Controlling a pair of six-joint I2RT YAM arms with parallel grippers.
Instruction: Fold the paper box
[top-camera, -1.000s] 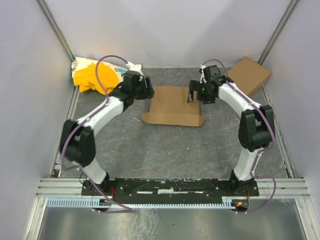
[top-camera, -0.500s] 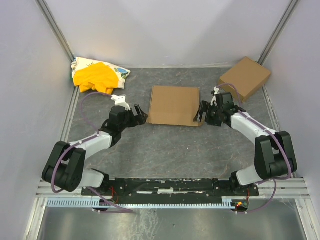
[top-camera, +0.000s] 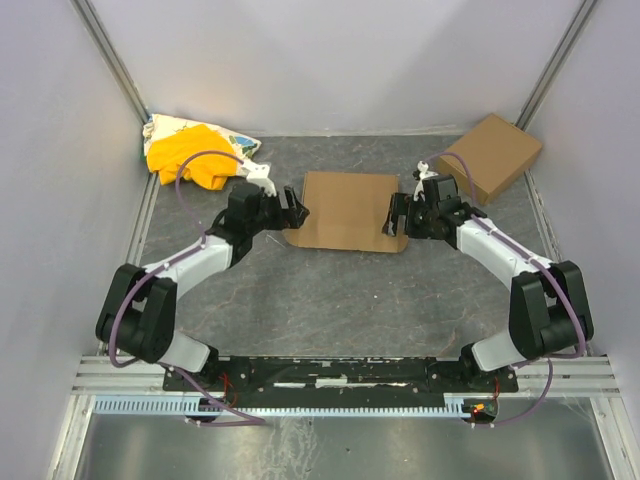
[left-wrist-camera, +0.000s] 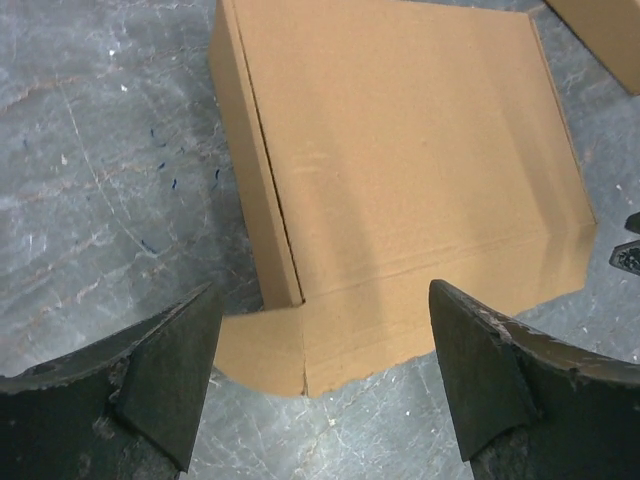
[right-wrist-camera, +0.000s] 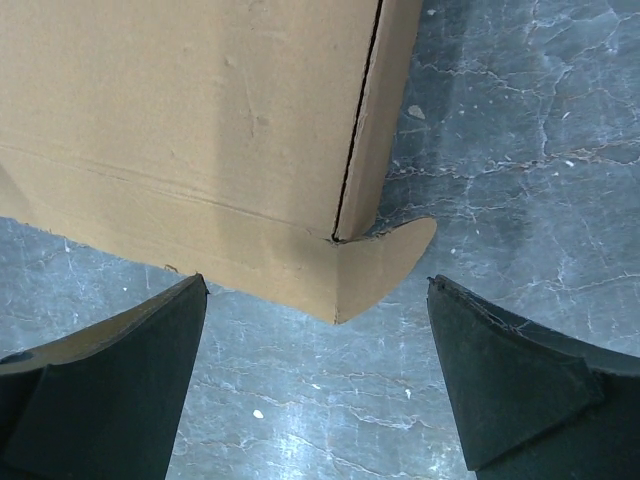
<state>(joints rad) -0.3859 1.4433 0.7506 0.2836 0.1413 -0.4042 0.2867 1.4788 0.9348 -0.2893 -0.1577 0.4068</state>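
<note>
The flat brown cardboard mailer box (top-camera: 345, 208) lies mid-way across the grey stone-patterned counter (top-camera: 330, 290). Its lid is down and its front tuck flap (left-wrist-camera: 330, 340) juts flat along the near edge, with a rounded ear at each corner. The left tool (top-camera: 293, 213) sits at the near-left corner and the right tool (top-camera: 395, 218) at the near-right, both spread wide and holding nothing.

The flap juts out above the counter, so a finger may ride over it, or crumple an ear instead of lifting it. Uneven pushes from the two sides would likely skew the light box or shove it toward the second plain brown cardboard box (top-camera: 492, 155).
</note>
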